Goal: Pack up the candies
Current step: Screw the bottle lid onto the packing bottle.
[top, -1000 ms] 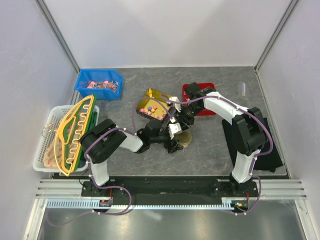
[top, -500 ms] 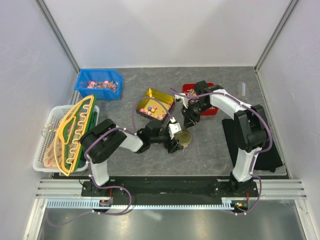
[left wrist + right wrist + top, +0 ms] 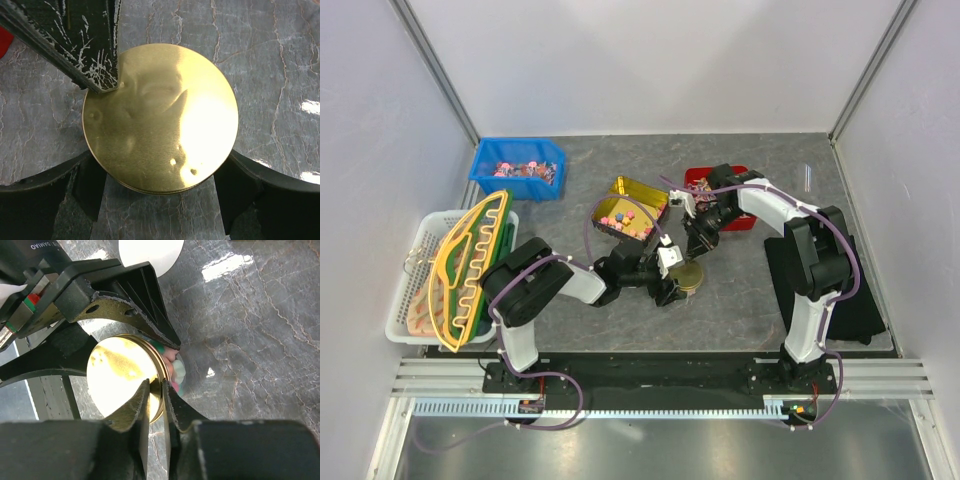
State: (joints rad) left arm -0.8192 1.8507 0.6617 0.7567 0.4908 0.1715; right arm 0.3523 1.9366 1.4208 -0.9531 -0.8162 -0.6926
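A round gold tin (image 3: 688, 277) stands on the grey table, and my left gripper (image 3: 680, 281) is shut on its sides. In the left wrist view the tin's gold lid (image 3: 160, 117) fills the middle, with a left finger (image 3: 87, 185) at each flank. My right gripper (image 3: 156, 390) is shut on the lid's rim (image 3: 161, 375), and the lid still sits flat on the tin. Pink, green and white candies (image 3: 176, 371) show under the lid's edge. More candies (image 3: 625, 218) lie in an open rectangular gold tin (image 3: 638, 192) just behind.
A blue bin (image 3: 518, 168) of wrapped sweets stands at the back left. A red bin (image 3: 725, 190) sits partly under the right arm. A white basket (image 3: 415, 285) with yellow-green items is at the left edge, and a black mat (image 3: 845, 290) lies at the right.
My right gripper has shifted a little to the right over the round tin and its jaws have narrowed onto the lid's rim. The left arm has not moved.
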